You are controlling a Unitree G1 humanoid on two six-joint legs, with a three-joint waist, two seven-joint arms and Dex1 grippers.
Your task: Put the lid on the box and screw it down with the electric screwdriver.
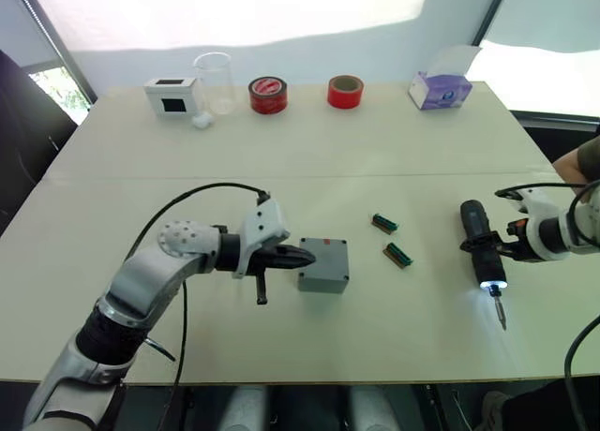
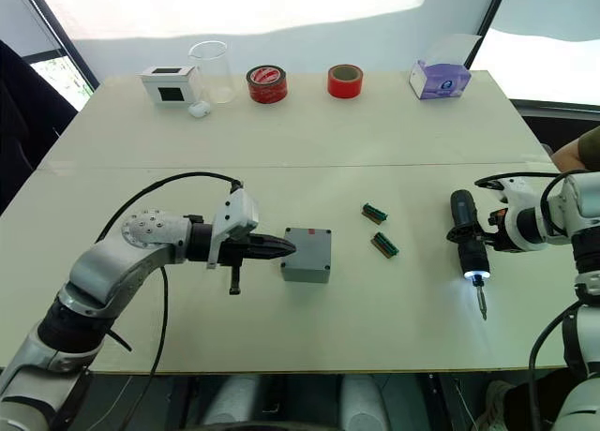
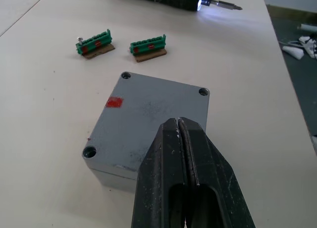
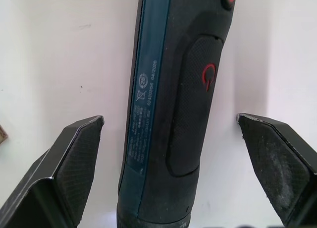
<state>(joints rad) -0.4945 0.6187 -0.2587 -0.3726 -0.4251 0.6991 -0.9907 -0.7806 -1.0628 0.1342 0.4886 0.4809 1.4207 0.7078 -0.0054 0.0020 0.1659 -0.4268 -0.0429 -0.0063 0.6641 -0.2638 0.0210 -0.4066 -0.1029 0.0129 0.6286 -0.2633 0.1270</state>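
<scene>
Lid (image 3: 153, 116) and box (image 1: 323, 279) sit together as one grey block at centre frame in the head views, the lid already seated on top with its screw holes showing at the corners and a small red mark near one edge. Hovering above the block's left part is the left gripper (image 1: 302, 258), its two black fingers pinched tight together on nothing; the closed tip appears over the lid's near edge in the left wrist view, apparently to nudge or steady the box rather than grasp it.

At lower right of the head views the electric screwdriver (image 1: 484, 246) lies flat on the pale table (image 1: 375, 150), bit pointing toward the frame's bottom edge and its work light glowing. The right gripper (image 4: 171, 134) straddles the tool's dark body with fingers spread wide on either side, no longer touching it — opening, it seems, after letting it go. No screws can be made out in the lid's holes.

Two small green terminal strips (image 1: 391, 239) lie between box and screwdriver. Along the top edge stand a white box, a clear beaker, two red tape rolls (image 1: 307, 94) and a tissue box (image 1: 441, 89).
</scene>
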